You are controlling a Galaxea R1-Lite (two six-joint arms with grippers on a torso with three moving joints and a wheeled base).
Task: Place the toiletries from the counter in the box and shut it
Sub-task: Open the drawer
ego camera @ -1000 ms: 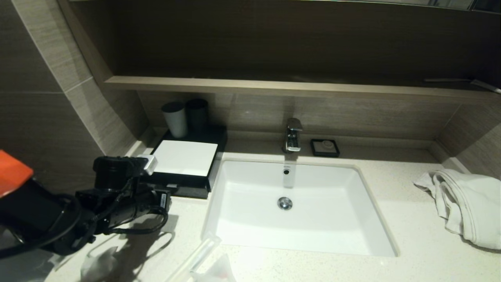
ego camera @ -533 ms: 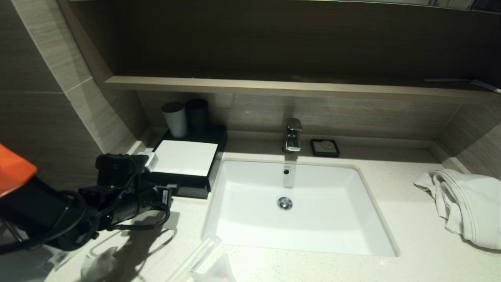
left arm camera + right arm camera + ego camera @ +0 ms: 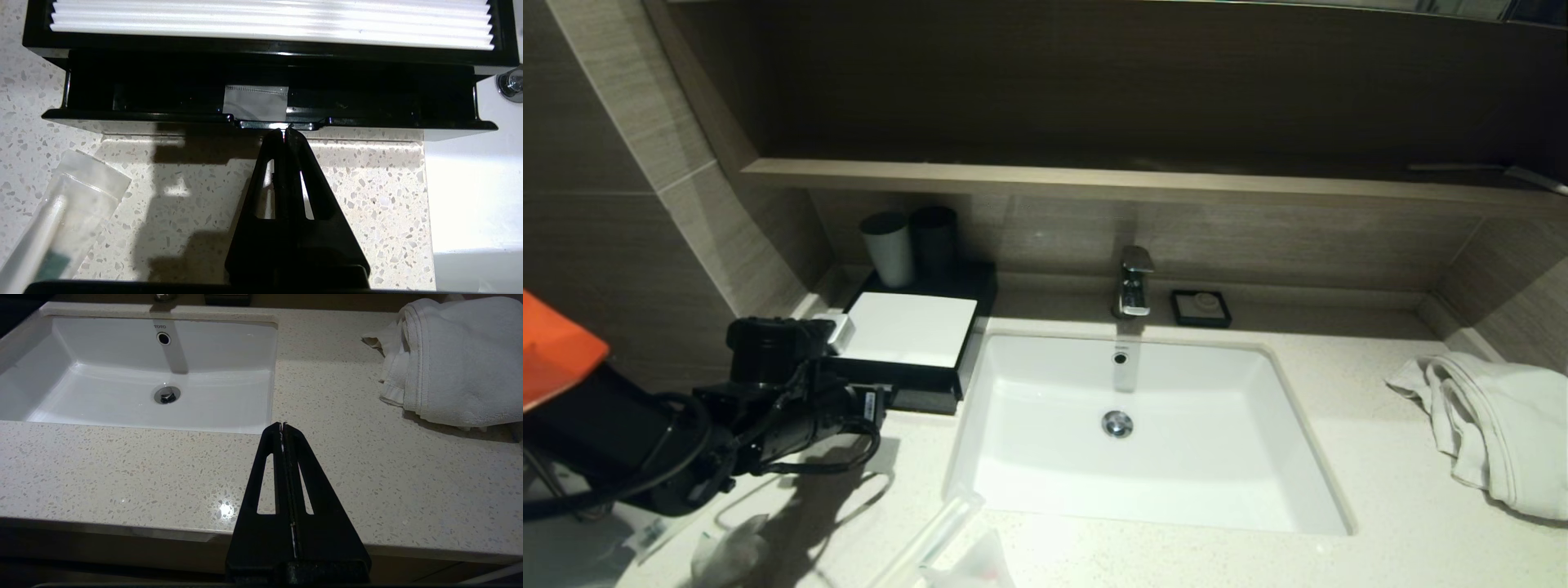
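The left arm reaches in low over the counter (image 3: 1380,506), its wrist tilted down and pointed at the front of the black box (image 3: 923,392). The left gripper (image 3: 284,131) has its two fingers pressed flat together with nothing between them, and the joined tips touch the raised lip at the middle of the box's pulled-out drawer (image 3: 269,107). Just beyond the tips, inside the drawer, lies a small silvery sachet (image 3: 255,101); above that sits the stack of white tissues (image 3: 269,18) on top of the box. Behind the gripper and off to its side, a clear plastic packet with a toothbrush (image 3: 53,228) rests on the speckled stone, well apart from the fingers, and a crumpled wrapper (image 3: 729,554) lies near the counter's front edge beneath the arm. Compared with a second ago, the arm has crept forward toward the box, and the drawer front sticks out less than before. The right gripper (image 3: 282,425), also closed on nothing, hangs over the counter's front edge, with the sink (image 3: 229,412) just ahead of it and the white towel (image 3: 449,355) further off to one side.
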